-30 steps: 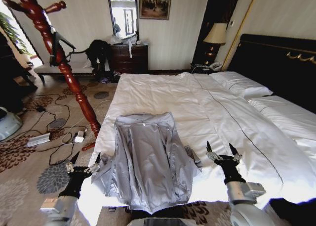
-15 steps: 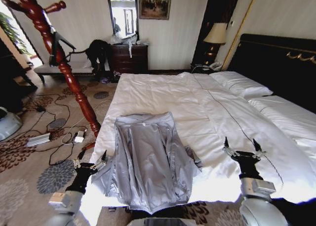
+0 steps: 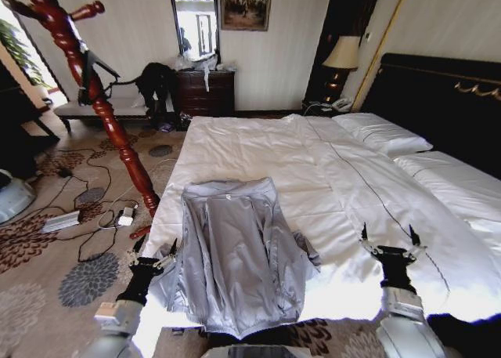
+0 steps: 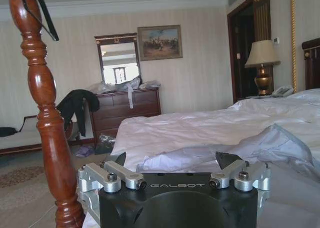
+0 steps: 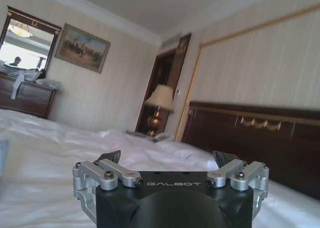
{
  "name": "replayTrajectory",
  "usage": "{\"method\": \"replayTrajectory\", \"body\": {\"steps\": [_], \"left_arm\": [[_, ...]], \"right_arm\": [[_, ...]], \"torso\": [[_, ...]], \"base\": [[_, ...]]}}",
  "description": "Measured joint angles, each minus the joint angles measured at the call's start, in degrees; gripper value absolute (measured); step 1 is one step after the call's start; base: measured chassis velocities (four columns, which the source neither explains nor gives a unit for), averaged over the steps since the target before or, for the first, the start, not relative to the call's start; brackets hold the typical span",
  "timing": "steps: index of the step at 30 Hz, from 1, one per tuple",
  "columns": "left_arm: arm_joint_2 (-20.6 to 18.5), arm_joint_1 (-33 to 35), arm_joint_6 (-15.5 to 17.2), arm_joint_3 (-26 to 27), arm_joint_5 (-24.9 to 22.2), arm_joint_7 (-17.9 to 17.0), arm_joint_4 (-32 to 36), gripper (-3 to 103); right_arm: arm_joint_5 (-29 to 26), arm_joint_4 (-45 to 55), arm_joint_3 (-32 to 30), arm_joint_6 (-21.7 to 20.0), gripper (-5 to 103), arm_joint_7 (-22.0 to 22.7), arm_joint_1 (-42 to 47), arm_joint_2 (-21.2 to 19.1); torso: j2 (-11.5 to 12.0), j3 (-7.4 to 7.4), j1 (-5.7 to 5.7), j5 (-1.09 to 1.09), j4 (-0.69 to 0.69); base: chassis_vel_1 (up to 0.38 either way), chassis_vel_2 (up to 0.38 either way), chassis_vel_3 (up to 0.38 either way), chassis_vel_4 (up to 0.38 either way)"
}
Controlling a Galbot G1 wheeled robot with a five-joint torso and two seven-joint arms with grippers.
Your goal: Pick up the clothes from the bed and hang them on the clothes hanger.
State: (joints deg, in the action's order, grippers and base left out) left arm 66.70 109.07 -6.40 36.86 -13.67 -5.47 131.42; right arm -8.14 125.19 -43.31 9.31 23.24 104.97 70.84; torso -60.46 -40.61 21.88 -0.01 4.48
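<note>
Jacket [image 3: 235, 252], one, light grey, lies flat and unzipped-looking at the bed's [image 3: 313, 162] foot. Two end effectors, both spread wide: left [image 3: 154, 258] beside its sleeve, right [image 3: 389, 242] over bare duvet.

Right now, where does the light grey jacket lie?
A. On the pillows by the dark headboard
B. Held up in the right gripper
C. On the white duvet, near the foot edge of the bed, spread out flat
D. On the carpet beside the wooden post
C. The grey jacket lies spread flat on the duvet of the bed near its foot edge, between the open left gripper and the open right gripper, neither holding it.
</note>
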Motion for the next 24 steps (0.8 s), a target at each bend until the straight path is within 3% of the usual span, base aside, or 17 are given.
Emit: {"method": "replayTrajectory", "body": {"steps": [6,8,10,13,14,17,19,20,22,24], "left_arm": [[-1.5,-1.6,3.1,-0.3,-3.8,-2.5,0.9,100],[-2.9,-2.9,6.4,0.8,-8.2,-5.1,3.1,100],[-3.4,-3.3,7.6,1.3,-9.7,-6.0,3.9,100],[-7.4,-6.3,13.5,4.6,-17.1,-11.1,7.3,100],[-7.4,-6.3,13.5,4.6,-17.1,-11.1,7.3,100],[-12.4,-8.8,16.9,9.4,-22.1,-13.7,9.9,100],[-15.9,-9.1,20.0,14.9,-28.6,-16.0,11.6,100],[-15.9,-9.1,20.0,14.9,-28.6,-16.0,11.6,100],[-18.4,-9.6,21.5,18.5,-32.9,-17.3,11.8,100],[-22.9,-12.4,22.8,23.0,-38.7,-18.4,10.7,100]], "right_arm": [[-2.5,1.2,2.6,-1.9,100,-2.1,-0.9,2.0],[-4.3,0.5,3.2,-2.5,100,-2.9,-1.1,3.1],[-4.7,0.2,3.6,-2.6,100,-2.9,-1.2,3.5],[-4.5,-0.1,4.9,-3.1,100,-3.1,-1.3,5.1],[-4.5,-0.1,4.9,-3.1,100,-3.1,-1.3,5.1],[-2.6,-0.1,6.4,-3.3,100,-3.1,-1.7,5.5],[-2.2,-0.2,7.4,-3.6,100,-3.0,-2.0,5.2],[-2.2,-0.2,7.4,-3.6,100,-3.0,-2.0,5.2],[-2.0,-0.6,7.9,-3.6,100,-2.9,-2.1,4.7],[-1.5,-0.8,8.2,-3.1,100,-2.8,-1.7,4.5]], "torso": [[0.0,0.00,0.00,-0.01,-0.03],[0.0,0.00,0.00,-0.01,-0.02],[0.0,0.00,0.00,-0.01,-0.02],[0.0,0.00,0.00,0.00,-0.01],[0.0,0.00,0.00,0.00,-0.01],[0.0,0.00,0.01,-0.01,0.01],[0.0,0.00,0.00,0.00,-0.04],[0.0,0.00,0.00,0.00,-0.04],[0.0,0.00,0.00,-0.01,-0.04],[0.0,0.00,0.00,-0.01,-0.04]], "base": [[0.000,0.000,0.000,0.000],[0.000,0.000,0.000,0.000],[0.000,0.000,0.000,0.000],[0.000,0.000,0.000,0.000],[0.000,0.000,0.000,0.000],[0.000,0.000,0.000,0.000],[0.000,0.000,0.000,0.000],[0.000,0.000,0.000,0.000],[0.000,0.000,0.000,0.000],[0.000,0.000,0.000,0.000]]}}
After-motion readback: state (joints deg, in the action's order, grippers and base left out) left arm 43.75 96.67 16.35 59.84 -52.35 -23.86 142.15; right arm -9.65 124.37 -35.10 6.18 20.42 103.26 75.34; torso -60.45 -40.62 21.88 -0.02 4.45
